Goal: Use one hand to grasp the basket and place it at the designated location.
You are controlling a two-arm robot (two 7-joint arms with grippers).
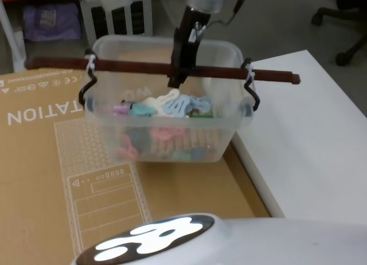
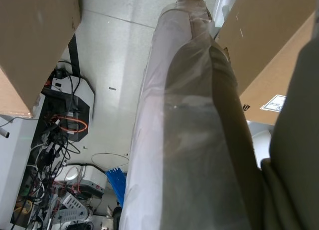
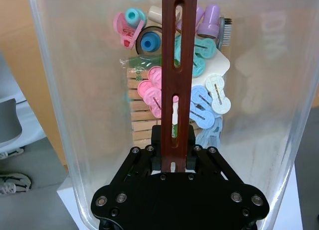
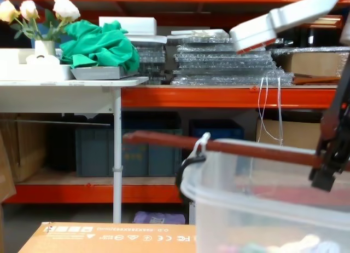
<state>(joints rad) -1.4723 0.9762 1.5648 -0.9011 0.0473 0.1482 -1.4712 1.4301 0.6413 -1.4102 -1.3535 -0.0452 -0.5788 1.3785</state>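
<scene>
I have the right end effector (image 1: 179,76) coming down from the far side onto the middle of the basket (image 1: 143,40). Its two black fingers are closed on the red-brown handle (image 1: 132,65), one on each side of the bar. The right wrist view confirms the grip: the slotted bar runs straight between the fingers, with the tub's contents below it.

The basket is a translucent whitish tub. It sits over the brown cardboard (image 1: 46,150) printed with white lettering, and its right end is just beside the left edge of the white worktop (image 1: 309,133). I cannot tell whether its base rests on the cardboard or hangs clear of it. The handle lies left to right across the open top and sticks out past both ends. A white zip tie (image 1: 90,63) holds it at the left end, and a black loop (image 1: 250,93) hooks it down to the tub at the right.

Inside I see a heap of pastel plastic clips (image 1: 178,104), pink, blue and mint, on top of wooden pegs (image 1: 183,140).

From the chest view the handle slopes slightly down to the right. Behind it are orange shelving (image 4: 219,97), a green cloth (image 4: 104,45) and white flowers (image 4: 33,12)
</scene>
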